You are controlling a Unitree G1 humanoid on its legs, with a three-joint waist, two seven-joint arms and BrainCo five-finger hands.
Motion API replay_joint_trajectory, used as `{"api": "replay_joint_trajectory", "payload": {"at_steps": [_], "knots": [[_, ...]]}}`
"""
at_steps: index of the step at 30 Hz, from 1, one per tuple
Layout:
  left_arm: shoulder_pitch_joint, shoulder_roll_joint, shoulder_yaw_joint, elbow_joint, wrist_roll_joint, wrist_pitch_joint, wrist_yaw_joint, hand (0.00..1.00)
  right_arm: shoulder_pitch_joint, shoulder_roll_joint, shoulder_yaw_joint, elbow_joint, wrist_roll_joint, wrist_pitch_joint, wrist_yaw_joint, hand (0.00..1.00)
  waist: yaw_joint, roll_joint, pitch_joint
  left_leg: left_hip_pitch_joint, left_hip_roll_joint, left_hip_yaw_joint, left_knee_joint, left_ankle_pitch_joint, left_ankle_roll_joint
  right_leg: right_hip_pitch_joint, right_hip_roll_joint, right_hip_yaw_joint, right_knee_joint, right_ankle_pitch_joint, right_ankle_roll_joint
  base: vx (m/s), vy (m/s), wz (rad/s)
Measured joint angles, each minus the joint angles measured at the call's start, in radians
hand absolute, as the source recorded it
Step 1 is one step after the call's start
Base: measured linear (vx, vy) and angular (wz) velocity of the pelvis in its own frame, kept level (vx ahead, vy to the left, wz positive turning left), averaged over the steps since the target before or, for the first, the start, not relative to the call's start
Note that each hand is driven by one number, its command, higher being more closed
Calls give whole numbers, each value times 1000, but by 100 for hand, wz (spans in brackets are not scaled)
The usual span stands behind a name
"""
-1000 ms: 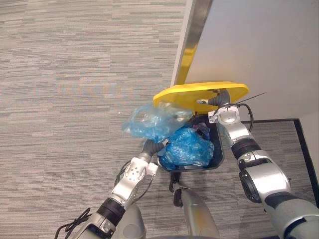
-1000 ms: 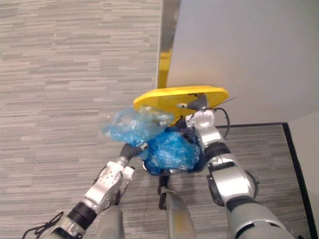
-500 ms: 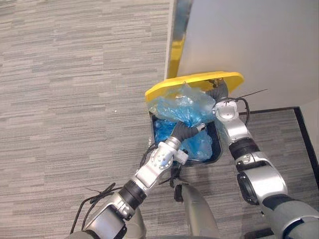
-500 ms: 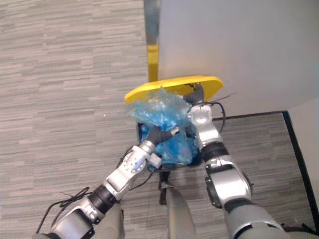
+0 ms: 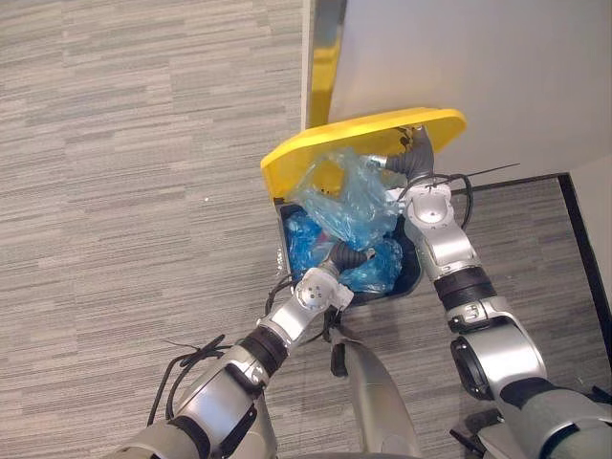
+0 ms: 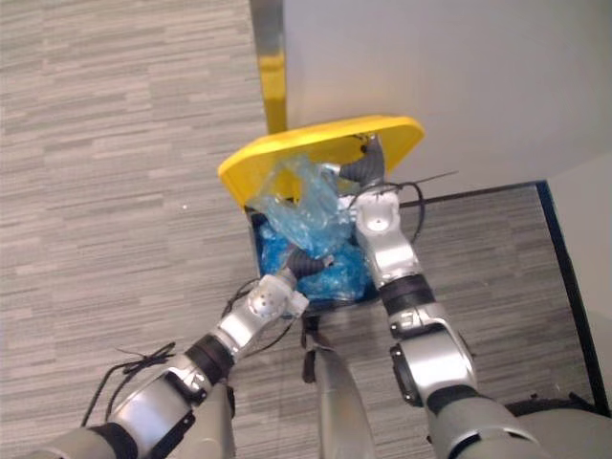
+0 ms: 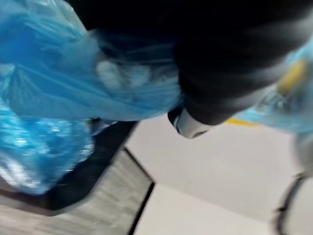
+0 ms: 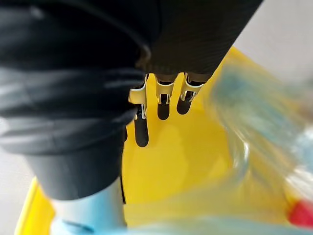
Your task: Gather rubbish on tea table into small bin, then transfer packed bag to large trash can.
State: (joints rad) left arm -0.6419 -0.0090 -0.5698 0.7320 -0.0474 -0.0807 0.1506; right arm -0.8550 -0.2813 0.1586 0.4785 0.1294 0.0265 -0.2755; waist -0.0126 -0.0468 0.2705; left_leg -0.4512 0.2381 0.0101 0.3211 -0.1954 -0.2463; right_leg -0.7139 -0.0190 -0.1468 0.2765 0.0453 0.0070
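R hand (image 8: 164, 100), fingers straight, props the yellow lid (image 5: 316, 153) up so the large trash can (image 5: 414, 273) is open for the drop. L hand (image 5: 346, 256) has the blue bag (image 5: 354, 201) over the opening, above other blue bags (image 5: 304, 239) inside. Can't tell its grip, it's buried in plastic.

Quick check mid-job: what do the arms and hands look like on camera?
The left arm and right arm are silver-grey, built of rounded segments with black bands between them. A dark ribbed cover wraps the left hand and the right hand, whose fingers are silver with dark tips.
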Motion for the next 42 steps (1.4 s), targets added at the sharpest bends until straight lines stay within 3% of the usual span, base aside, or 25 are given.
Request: {"api": "replay_joint_trajectory", "payload": {"at_steps": [2, 3, 9, 18, 24, 28, 29, 31, 35, 42], "knots": [[-4, -9, 57, 58, 37, 8, 3, 100, 0, -2, 12, -28, 2, 0, -3, 0, -8, -15, 8, -18, 3, 8, 16, -3, 0, -12, 0, 3, -1, 5, 3, 11, 6, -3], [-7, -10, 91, 84, 61, 17, 4, 0, -1, -3, 13, -45, 2, -1, -5, 0, -12, -23, 12, -31, 3, 10, 21, -4, 0, -22, -2, 2, -2, 8, 2, 0, 0, 0], [-4, -17, 272, 150, 203, 90, 46, 0, -5, -12, 63, -86, 8, -18, -11, 0, -25, -33, 18, -94, 16, 35, 75, -26, 2, -57, -5, 3, -3, 21, -2, 5, 6, -2], [-4, -56, 316, 156, 322, 125, 61, 0, -16, -43, 95, -112, -1, -18, 8, 0, -35, -33, 18, -66, 28, 65, 23, -2, -13, -58, -4, 2, -10, 20, -2, 52, -17, 0], [-4, -65, 302, 155, 322, 125, 52, 0, -18, -54, 114, -112, -19, -10, 40, 0, -37, -33, 18, -73, 20, 65, 69, -12, -8, -51, -17, 3, -1, 20, -3, 15, -5, -1], [12, -64, 254, 154, 321, 120, 39, 0, 22, -87, 140, -112, -101, -2, 65, 0, -36, -34, 16, -47, 2, 63, 44, -17, 7, -15, -41, -8, -6, 21, -4, -7, 39, 19], [28, -61, 230, 150, 320, 116, 38, 0, 30, -87, 141, -112, -143, 1, 76, 0, -33, -35, 14, -21, -5, 66, 9, 7, 1, 3, -54, -18, -19, 21, -4, 14, 29, 23], [40, -62, 220, 146, 318, 115, 36, 0, 33, -92, 148, -112, -182, 1, 90, 0, -15, -26, 10, -24, 10, 65, 65, -12, 13, 5, -42, -19, -17, 20, -5, 24, 23, 1], [77, -39, 167, 145, 284, 101, 11, 0, 97, -112, 165, -105, -249, 3, 118, 0, 0, -34, -11, 25, -7, 65, -36, 21, 19, 22, -58, -26, -21, 22, 1, 26, 2, 12], [255, 83, 154, 49, 199, 42, -51, 0, 224, -110, 168, -2, -297, 2, 153, 0, 13, -30, -58, 152, -21, 62, -169, 77, 17, 110, -56, -40, -49, 12, 15, 60, -11, 6]]}}
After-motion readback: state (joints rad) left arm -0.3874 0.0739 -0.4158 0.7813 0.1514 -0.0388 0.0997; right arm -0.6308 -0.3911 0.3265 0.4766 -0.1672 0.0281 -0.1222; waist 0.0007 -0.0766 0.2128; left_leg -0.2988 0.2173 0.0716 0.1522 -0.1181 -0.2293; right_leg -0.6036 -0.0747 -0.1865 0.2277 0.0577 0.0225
